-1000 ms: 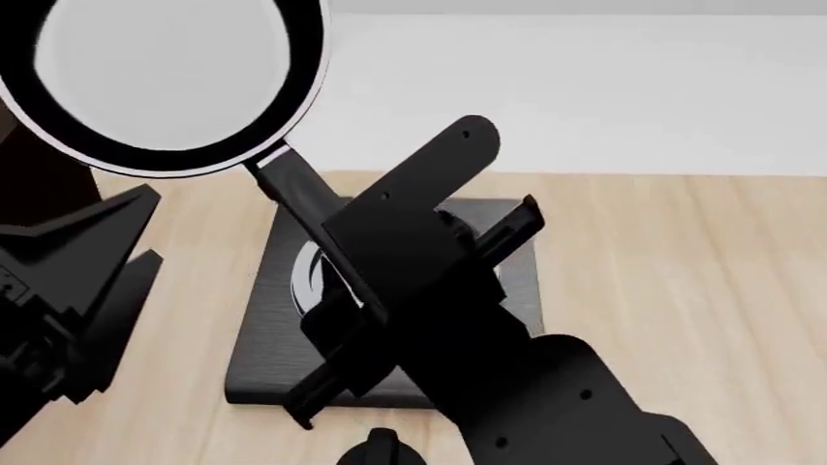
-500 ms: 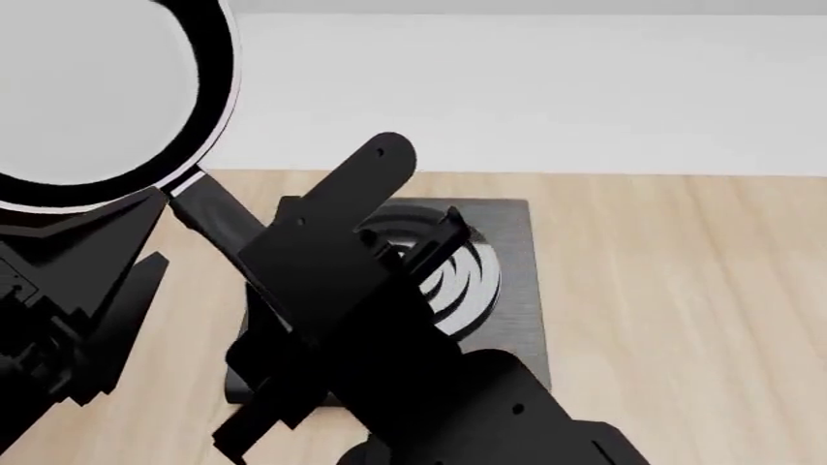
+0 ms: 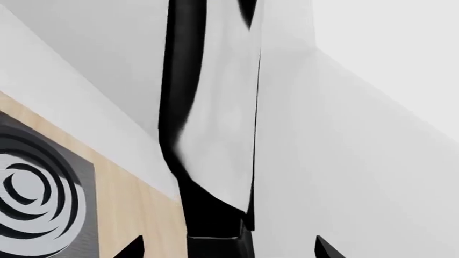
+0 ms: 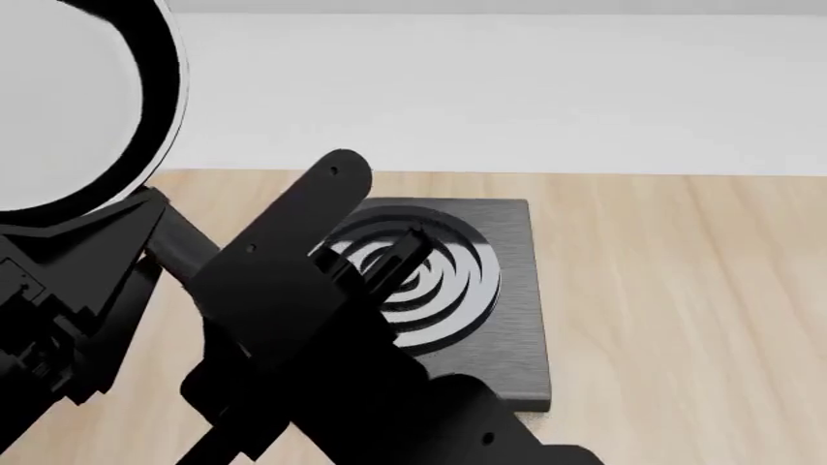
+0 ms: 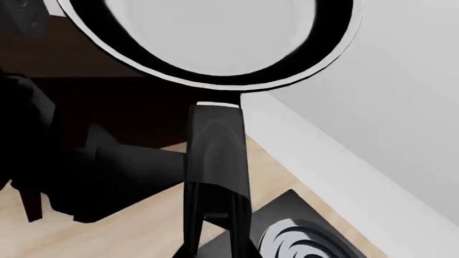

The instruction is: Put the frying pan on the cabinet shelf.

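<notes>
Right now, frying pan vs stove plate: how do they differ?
The frying pan is round with a plain pale inside; the stove plate is square with concentric pale rings. The pan is held up in the air by its handle in the right gripper, while the plate lies flat on the wooden table. Both are black.

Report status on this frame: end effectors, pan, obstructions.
Right end effector shut on frying pan handle, pan aloft left of the stove plate. Left end effector state unclear. Nothing visibly blocking.
</notes>
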Robot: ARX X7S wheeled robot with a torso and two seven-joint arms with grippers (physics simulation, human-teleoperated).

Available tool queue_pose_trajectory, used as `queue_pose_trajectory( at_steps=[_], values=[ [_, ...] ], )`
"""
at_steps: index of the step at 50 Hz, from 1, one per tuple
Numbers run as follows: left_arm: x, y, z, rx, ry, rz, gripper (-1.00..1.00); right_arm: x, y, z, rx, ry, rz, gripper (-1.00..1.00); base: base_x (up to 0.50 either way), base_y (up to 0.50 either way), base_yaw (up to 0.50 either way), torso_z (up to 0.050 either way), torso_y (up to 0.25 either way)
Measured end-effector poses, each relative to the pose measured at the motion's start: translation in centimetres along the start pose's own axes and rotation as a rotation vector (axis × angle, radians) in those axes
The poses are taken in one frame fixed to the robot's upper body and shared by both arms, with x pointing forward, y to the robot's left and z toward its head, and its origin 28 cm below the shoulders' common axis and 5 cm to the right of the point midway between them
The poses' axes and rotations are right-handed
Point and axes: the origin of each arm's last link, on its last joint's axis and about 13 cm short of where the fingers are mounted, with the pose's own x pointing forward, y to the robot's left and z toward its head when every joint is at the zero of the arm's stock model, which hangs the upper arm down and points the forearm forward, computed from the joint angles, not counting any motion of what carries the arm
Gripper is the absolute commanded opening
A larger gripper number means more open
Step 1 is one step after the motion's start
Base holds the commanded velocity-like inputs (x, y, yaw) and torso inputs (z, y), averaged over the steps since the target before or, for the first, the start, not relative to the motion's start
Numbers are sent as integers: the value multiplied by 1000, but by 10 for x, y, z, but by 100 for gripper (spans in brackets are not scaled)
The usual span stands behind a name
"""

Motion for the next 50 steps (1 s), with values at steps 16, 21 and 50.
queue_pose_trajectory(
  at_steps=[16, 21, 50],
  values=[
    [1, 0, -1, 10, -2, 2, -100, -3, 4, 1, -12, -3, -23, -100, 0, 8, 0, 1, 0],
    [0, -1, -1, 9, -4, 2, -100, -4, 4, 2, -12, -6, -23, -100, 0, 8, 0, 0, 0],
    [15, 8, 6, 17, -69, 123, -100, -16, 8, 3, 9, -61, -107, 100, 0, 6, -1, 0, 0]
  ],
)
